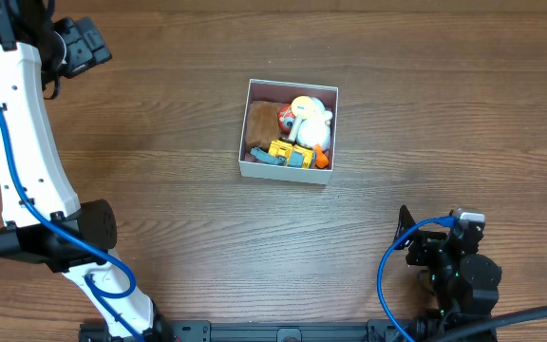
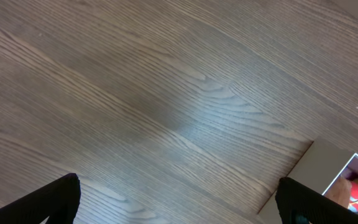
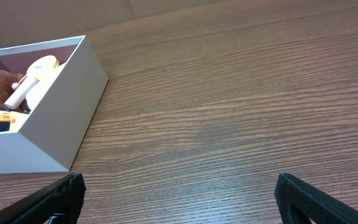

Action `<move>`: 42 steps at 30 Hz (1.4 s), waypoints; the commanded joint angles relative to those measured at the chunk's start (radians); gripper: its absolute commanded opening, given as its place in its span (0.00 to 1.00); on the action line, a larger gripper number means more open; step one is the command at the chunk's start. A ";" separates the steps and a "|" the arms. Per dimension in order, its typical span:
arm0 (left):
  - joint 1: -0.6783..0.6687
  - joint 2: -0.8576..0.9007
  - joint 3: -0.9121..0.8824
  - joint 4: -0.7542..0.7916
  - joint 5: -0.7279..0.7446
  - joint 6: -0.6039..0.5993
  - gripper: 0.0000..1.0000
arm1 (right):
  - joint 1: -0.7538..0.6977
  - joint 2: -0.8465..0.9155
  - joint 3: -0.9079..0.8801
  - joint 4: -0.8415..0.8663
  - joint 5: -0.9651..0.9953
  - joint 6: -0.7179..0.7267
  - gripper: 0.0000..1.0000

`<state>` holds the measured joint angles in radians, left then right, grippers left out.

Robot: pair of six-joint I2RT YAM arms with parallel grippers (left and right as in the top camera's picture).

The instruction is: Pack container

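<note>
The square container (image 1: 283,173), white outside and pink inside, holds small toys (image 1: 292,133). Left gripper (image 2: 179,205) and right gripper (image 3: 179,202) both stand spread wide, empty.

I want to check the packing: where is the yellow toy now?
In the overhead view, the yellow toy lies inside the container, by its wall nearest the robot, in front of the white plush and the brown plush.
</note>
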<state>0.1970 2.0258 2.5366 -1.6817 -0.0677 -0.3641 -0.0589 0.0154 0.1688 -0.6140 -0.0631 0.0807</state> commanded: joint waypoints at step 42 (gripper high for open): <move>-0.198 -2.002 -2.420 1.331 0.016 -0.055 1.00 | -0.002 -0.013 -0.007 -0.010 -0.003 -0.002 1.00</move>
<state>0.0013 0.0959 0.1768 -0.3580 -0.0635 -0.3725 -0.0589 0.0147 0.1696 -0.6193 -0.0635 0.0807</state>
